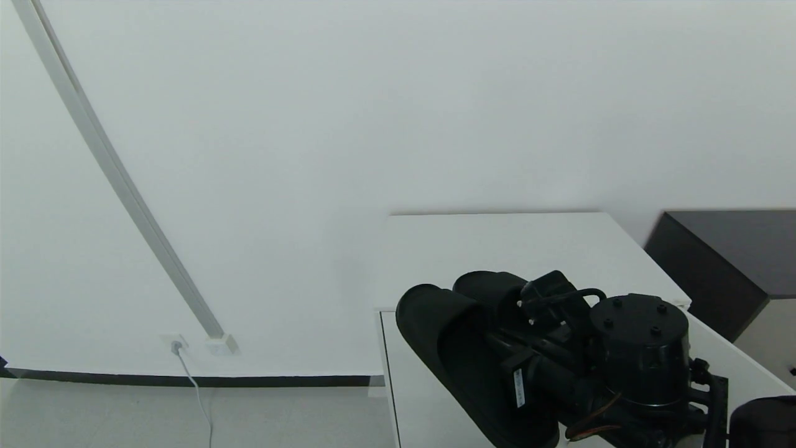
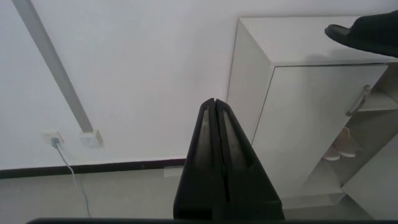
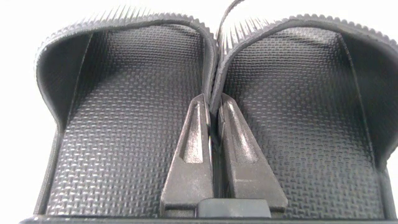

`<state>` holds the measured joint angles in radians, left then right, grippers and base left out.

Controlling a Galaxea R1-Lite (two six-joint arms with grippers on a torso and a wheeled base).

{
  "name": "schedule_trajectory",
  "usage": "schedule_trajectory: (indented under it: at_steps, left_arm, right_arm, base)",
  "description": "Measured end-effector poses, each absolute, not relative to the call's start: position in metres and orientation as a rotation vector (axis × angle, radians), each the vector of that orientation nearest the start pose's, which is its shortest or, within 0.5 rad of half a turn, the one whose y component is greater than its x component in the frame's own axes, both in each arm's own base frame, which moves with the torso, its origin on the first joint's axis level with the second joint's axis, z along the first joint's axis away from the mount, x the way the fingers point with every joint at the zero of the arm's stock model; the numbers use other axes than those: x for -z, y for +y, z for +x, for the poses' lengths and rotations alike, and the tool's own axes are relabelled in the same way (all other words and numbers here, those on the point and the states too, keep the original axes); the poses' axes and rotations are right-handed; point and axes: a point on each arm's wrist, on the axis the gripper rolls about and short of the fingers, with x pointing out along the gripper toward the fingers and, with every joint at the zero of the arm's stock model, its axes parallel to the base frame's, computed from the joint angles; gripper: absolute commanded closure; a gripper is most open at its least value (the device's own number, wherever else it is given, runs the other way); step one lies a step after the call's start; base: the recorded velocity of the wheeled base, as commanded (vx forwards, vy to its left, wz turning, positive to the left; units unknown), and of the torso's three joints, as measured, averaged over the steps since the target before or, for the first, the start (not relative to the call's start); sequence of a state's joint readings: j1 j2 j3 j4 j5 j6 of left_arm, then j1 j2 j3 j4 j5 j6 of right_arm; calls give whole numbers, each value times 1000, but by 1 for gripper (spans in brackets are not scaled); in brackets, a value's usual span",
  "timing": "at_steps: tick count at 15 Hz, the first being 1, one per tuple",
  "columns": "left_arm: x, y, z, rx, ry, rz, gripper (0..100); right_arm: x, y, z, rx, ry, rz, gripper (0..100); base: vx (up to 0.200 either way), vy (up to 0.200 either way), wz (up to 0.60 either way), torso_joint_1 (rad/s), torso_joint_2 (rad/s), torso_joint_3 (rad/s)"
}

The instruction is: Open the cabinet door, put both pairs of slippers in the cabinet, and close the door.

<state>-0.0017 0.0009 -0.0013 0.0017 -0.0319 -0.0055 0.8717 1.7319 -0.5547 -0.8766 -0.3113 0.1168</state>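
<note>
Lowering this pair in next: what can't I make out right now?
Cabinet interior: left wrist view, cut by the frame edge, partly behind the open door.
Pale slippers inside: left wrist view, too small to judge placement.
Right end effector's hold on the black slippers: head view, hidden behind the arm.

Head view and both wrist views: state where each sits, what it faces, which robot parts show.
Head view: on the head, facing forward and down at the cabinet and wall; right arm shows, holding the black slippers.
Left wrist view: on the left wrist, facing wall and cabinet past the shut left end effector.
Right wrist view: on the right wrist, facing the black slippers clamped in the right end effector.
Shared: head and left wrist show cabinet and wall socket.
</note>
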Motion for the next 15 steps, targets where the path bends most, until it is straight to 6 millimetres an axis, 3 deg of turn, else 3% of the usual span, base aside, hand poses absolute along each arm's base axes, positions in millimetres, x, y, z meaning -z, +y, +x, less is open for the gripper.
schedule_trajectory:
  at_steps: [1, 14, 15]
  left_arm:
    - [-76, -1, -23, 34, 1, -6, 100]
    - [-76, -1, -23, 33, 0, -4, 100]
    - [-76, -1, -23, 32, 0, -3, 100]
  right_arm:
    - [-134, 211, 187, -538, 284, -57, 100]
    - [-130, 213, 188, -541, 286, -58, 100]
    - [-130, 213, 188, -541, 286, -57, 100]
  base:
    - [-200, 0, 0, -7, -2, 2]
    - [0, 0, 0, 0, 0, 0]
    - [0, -200, 0, -2, 12, -2]
